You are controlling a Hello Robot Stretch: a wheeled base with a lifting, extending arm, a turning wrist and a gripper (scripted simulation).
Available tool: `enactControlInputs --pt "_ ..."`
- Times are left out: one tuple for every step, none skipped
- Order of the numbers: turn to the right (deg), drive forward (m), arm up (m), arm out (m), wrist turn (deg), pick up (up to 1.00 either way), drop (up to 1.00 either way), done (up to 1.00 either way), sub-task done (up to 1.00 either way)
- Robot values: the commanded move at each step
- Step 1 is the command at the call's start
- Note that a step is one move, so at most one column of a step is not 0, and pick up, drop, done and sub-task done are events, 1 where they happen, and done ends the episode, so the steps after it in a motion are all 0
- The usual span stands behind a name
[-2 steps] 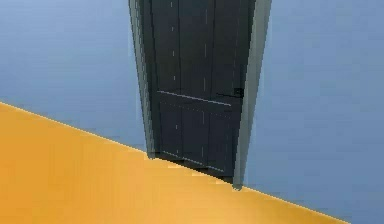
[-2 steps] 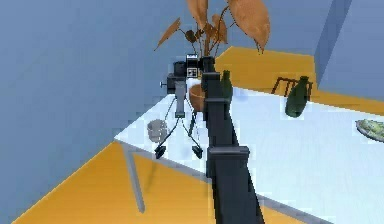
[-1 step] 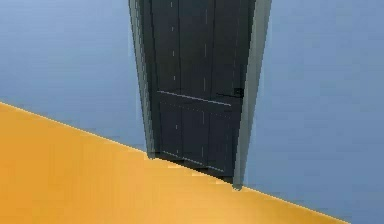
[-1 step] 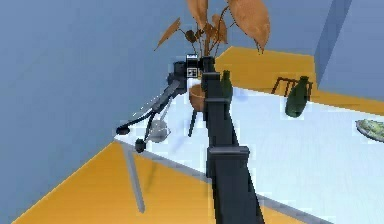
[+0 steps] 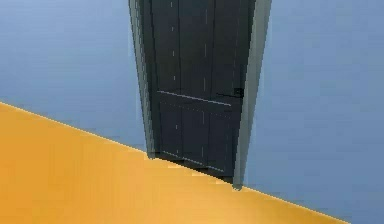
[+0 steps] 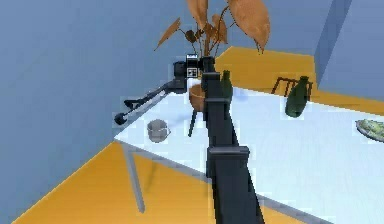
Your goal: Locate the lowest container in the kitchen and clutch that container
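Container: a small, low, round thing (image 6: 157, 128), pale grey and glassy, standing upright on the table. I take it for the container, though it is too small to be sure.
Where it is: near the left corner of the white table (image 6: 300, 150) in the arm side view, close to the table's near edge.
Claw: the claw (image 6: 156, 118) reaches left from the far end of the dark arm (image 6: 226, 160). One thin finger (image 6: 138, 102) runs out to the left above the container, and another thin dark line goes down just right of it.
Claw and container: the container appears between the two fingers. Whether they touch it I cannot tell, nor whether the claw holds anything.
Around it: a small brown thing (image 6: 197, 95) just beside the arm, and a plant (image 6: 215, 25) with large orange-brown leaves behind it.
Farther along the table: a dark green vase (image 6: 224, 85) partly hidden by the arm, a green bottle-like vessel (image 6: 295, 98) and a flat dish (image 6: 372, 128) at the right edge.
Forward view: a dark door (image 5: 195, 80) in a blue wall (image 5: 60, 60), with orange floor (image 5: 80, 175) below.
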Motion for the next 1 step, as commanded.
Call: enactControlInputs --pt "0.0 0.00 0.00 0.00 45.0 0.00 0.00 0.00 0.00"
